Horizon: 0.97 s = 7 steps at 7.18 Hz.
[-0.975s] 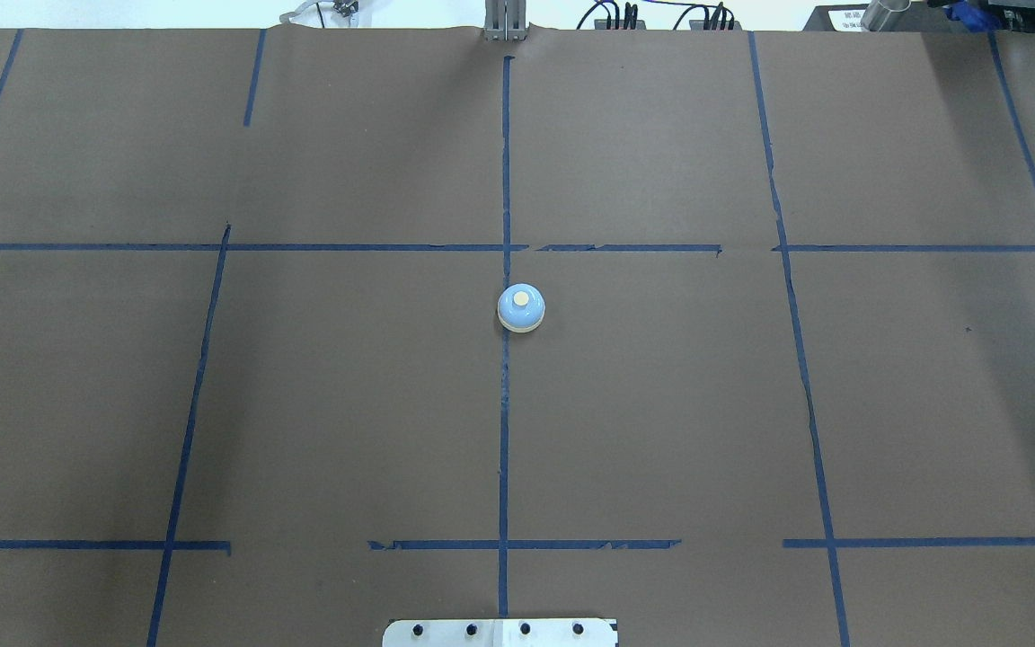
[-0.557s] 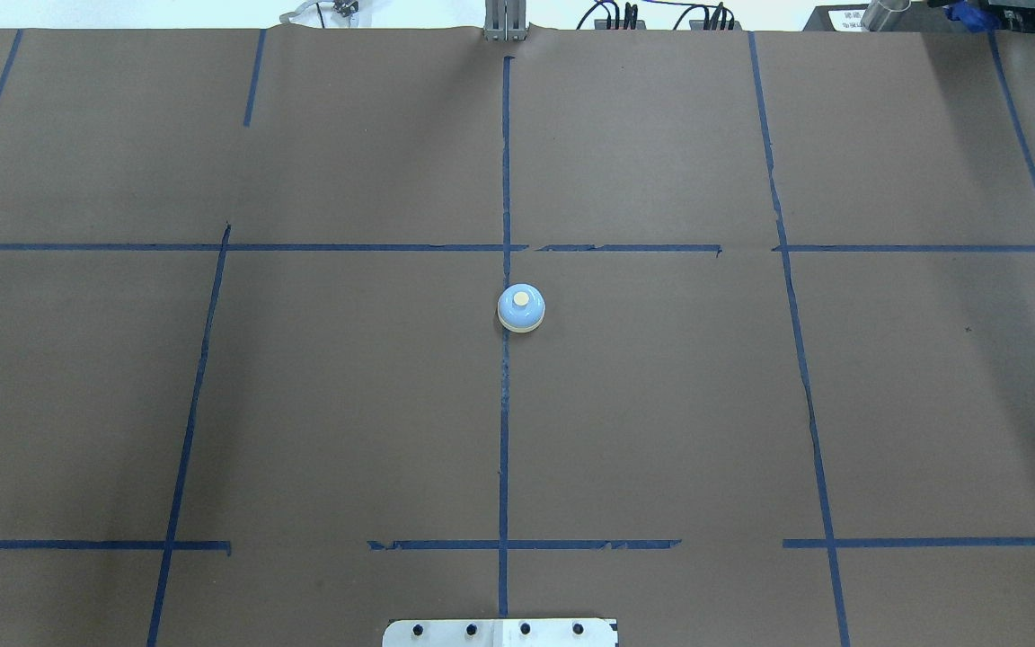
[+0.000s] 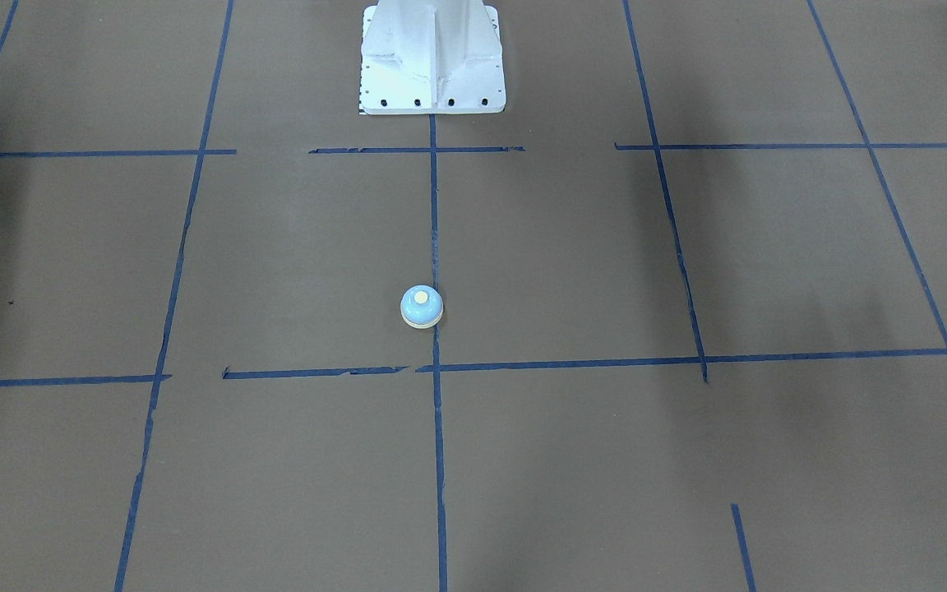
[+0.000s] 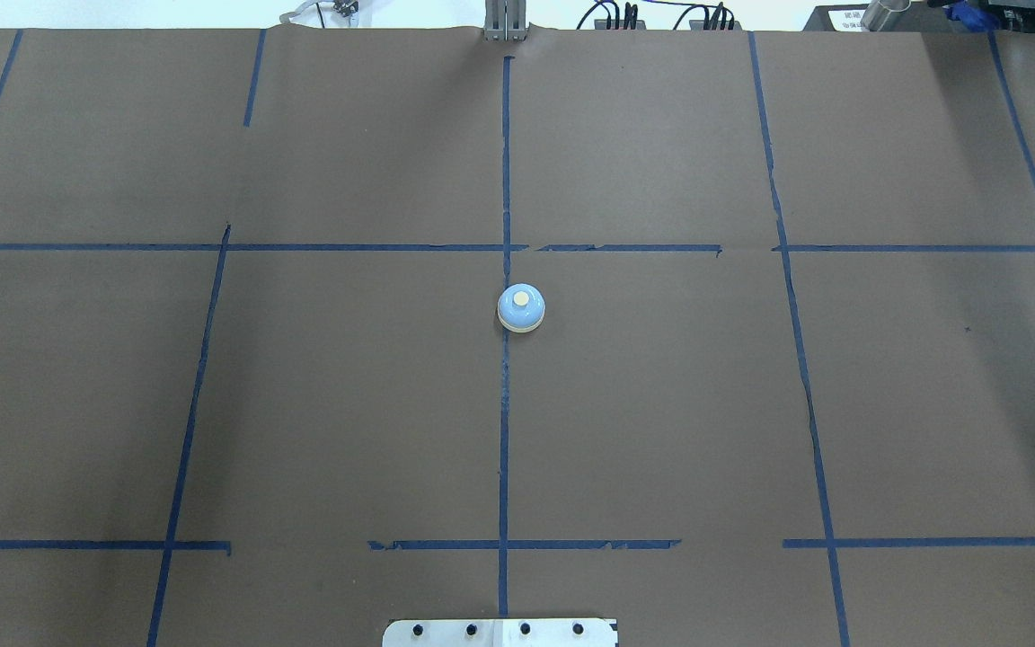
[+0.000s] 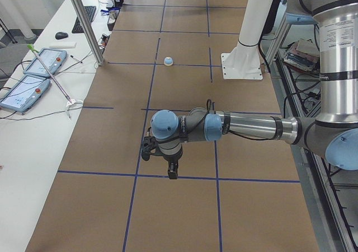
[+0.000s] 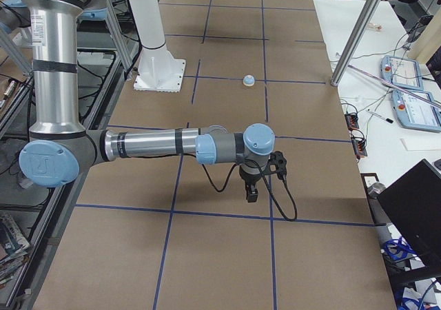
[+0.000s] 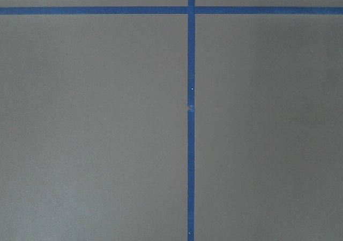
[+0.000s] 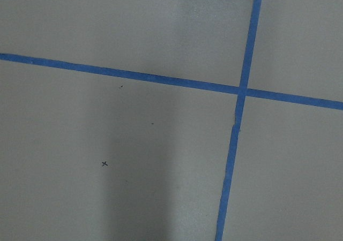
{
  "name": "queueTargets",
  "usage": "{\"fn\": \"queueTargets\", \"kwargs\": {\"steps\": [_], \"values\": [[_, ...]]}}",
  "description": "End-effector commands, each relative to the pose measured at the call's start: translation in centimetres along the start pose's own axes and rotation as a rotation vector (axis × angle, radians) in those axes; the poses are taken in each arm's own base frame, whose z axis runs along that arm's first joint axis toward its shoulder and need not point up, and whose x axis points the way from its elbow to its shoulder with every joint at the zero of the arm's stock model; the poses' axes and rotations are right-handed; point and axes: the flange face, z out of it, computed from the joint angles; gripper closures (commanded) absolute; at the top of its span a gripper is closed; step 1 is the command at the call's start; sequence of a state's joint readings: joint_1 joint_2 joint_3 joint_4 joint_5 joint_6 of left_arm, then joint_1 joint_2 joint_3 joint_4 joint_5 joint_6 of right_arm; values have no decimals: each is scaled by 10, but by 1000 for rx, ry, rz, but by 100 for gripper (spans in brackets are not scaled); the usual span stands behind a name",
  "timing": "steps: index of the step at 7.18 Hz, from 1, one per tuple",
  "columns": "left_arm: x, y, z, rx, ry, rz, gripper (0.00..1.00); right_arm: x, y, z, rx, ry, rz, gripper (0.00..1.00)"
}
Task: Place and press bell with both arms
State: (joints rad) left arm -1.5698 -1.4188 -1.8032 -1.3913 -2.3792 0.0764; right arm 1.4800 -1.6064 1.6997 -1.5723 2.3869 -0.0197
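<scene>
The bell (image 4: 521,308) stands upright, button up, in the middle of the table (image 4: 661,404). It overlaps the centre tape line (image 4: 505,431), with most of its dome on the 3 o'clock side in the overhead view, which is the robot's right. From the pedestal (image 3: 432,57) it lies straight ahead, at 12 o'clock in that view. Neither arm reaches into the overhead or front views. Each is stretched low over its own end of the table, well apart from the bell. In the left side view the bell lies at about 12 o'clock from the left gripper (image 5: 173,172), far up the table. In the right side view it lies likewise at 12 o'clock from the right gripper (image 6: 252,195). Both grippers point down at bare paper and hold nothing I can see. Whether their fingers are apart or together cannot be told, as the wrist views show only tape and paper. Being round, the bell has no long axis, so any side suits a grasp. Its slight offset probably favours the right arm, though only just.
</scene>
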Motion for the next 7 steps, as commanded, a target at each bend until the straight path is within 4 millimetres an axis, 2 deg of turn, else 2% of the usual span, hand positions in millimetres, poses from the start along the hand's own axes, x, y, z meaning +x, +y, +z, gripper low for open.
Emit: {"fn": "queueTargets", "kwargs": {"steps": [1,6,7], "values": [[-1,1,1,-3,-1,-2,0,-4,-1,3,-5,-2,-6,0],[8,-11,-7,15,-1,22,0,-8,-5,4,-6,-6,-14,0],[15,-15,-15,30,4,35,0,-8,-5,4,-6,-6,-14,0]]}}
